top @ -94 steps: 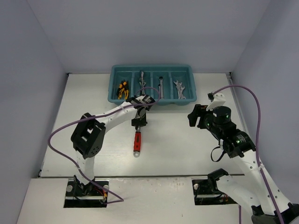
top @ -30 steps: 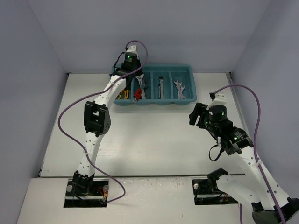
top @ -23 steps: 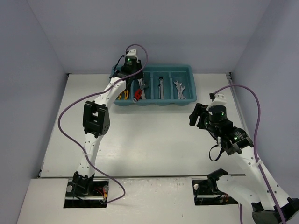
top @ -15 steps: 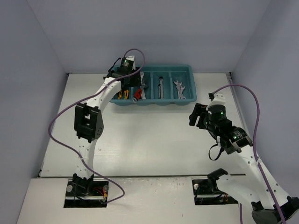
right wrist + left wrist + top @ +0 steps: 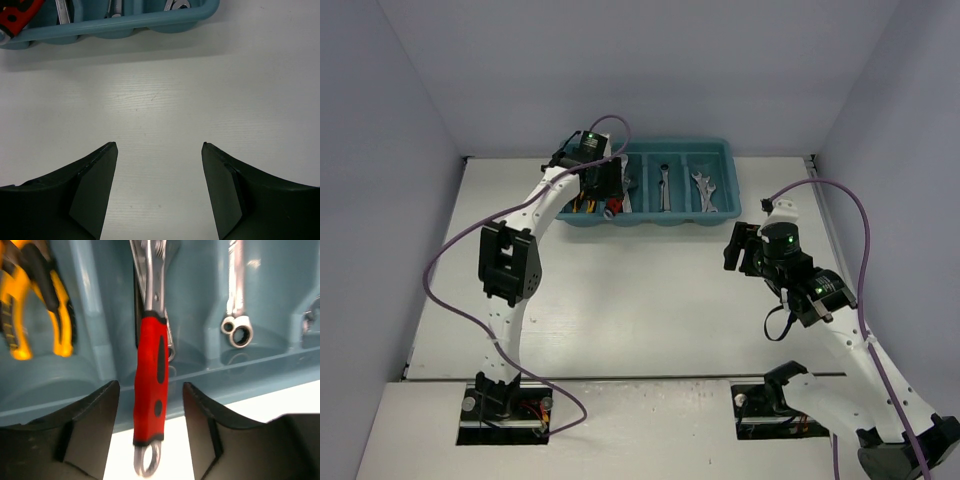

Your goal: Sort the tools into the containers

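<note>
The teal tray [image 5: 722,147] stands at the table's far side with four compartments. The red-handled adjustable wrench [image 5: 613,205] lies in the second compartment from the left, its handle end sticking out over the near rim [image 5: 150,375]. My left gripper [image 5: 605,185] hovers over it, open [image 5: 150,384], fingers either side of the handle without touching. Yellow-handled pliers [image 5: 55,305] lie in the leftmost compartment. Silver spanners [image 5: 663,187] [image 5: 704,192] lie in the two right compartments. My right gripper [image 5: 735,250] is open and empty over bare table [image 5: 159,145].
The tray's near wall [image 5: 125,22] and the wrench's red handle [image 5: 17,15] show at the top of the right wrist view. Grey walls enclose the table on three sides.
The red-handled wrench went from the table, in my left gripper, into the tray's second compartment and was let go. My left gripper has since moved back in toward the wrench's handle. The right arm barely moved.
</note>
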Robot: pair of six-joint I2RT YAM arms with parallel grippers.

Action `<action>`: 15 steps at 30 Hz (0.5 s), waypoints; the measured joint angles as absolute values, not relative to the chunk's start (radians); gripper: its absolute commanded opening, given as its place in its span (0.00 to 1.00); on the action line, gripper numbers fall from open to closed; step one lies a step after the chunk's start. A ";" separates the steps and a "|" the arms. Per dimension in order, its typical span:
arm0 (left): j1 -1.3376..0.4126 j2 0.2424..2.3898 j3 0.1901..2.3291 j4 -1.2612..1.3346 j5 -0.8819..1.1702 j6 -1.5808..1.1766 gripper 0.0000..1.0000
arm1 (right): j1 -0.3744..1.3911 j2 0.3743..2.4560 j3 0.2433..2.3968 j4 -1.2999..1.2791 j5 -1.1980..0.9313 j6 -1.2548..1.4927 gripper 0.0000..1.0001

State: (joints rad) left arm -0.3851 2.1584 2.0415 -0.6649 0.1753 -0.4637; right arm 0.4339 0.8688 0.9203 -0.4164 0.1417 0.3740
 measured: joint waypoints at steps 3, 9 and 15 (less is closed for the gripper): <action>-0.385 2.200 2.041 -0.675 0.190 -0.482 0.13 | 0.434 0.869 0.920 -0.416 0.141 0.374 0.66; -0.391 2.227 2.059 -0.676 0.217 -0.502 0.00 | 0.434 0.868 0.921 -0.416 0.142 0.374 0.66; -0.392 2.235 2.061 -0.650 0.212 -0.509 0.00 | 0.434 0.869 0.920 -0.416 0.142 0.375 0.66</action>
State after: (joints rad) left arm -0.3916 2.2353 2.0608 -0.6502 0.2124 -0.5094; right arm 0.4339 0.8688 0.9203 -0.4164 0.1417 0.3748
